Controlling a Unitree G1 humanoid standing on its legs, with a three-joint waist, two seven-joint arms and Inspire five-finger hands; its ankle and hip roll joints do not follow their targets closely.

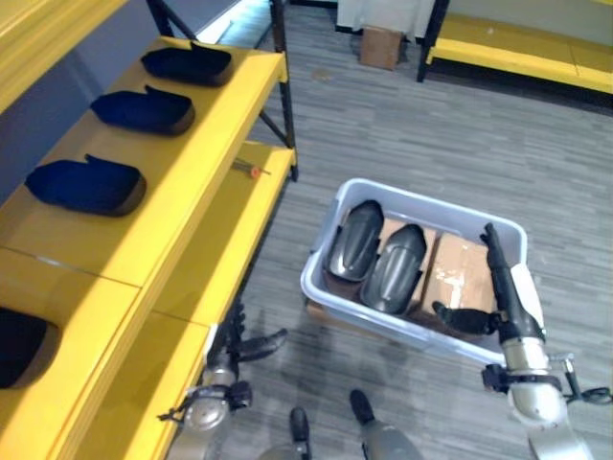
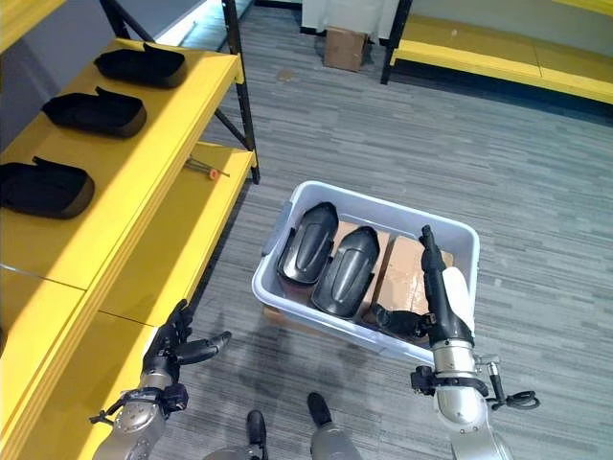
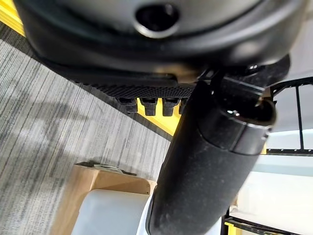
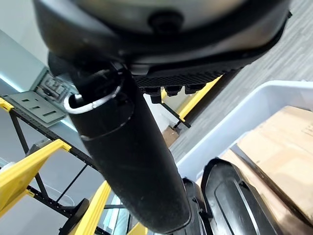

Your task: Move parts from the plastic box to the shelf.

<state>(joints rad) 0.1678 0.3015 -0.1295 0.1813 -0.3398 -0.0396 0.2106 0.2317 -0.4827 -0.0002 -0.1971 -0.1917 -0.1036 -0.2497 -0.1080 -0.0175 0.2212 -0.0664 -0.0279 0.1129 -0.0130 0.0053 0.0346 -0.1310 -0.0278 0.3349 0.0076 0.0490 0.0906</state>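
Two dark grey parts (image 1: 378, 254) lie side by side in the pale plastic box (image 1: 326, 240) set on a cardboard box, on brown cardboard (image 1: 460, 273) boxes inside the plastic one. Right hand (image 1: 503, 278) at 4 o'clock reaches over the box's near wall, fingers straight, thumb spread, holding nothing. Left hand (image 2: 177, 345) at 7 o'clock hangs beside the shelf's lower edge, fingers relaxed, empty. Yellow shelf (image 1: 206, 125) at 10 o'clock carries four dark parts (image 1: 86, 184) in a row.
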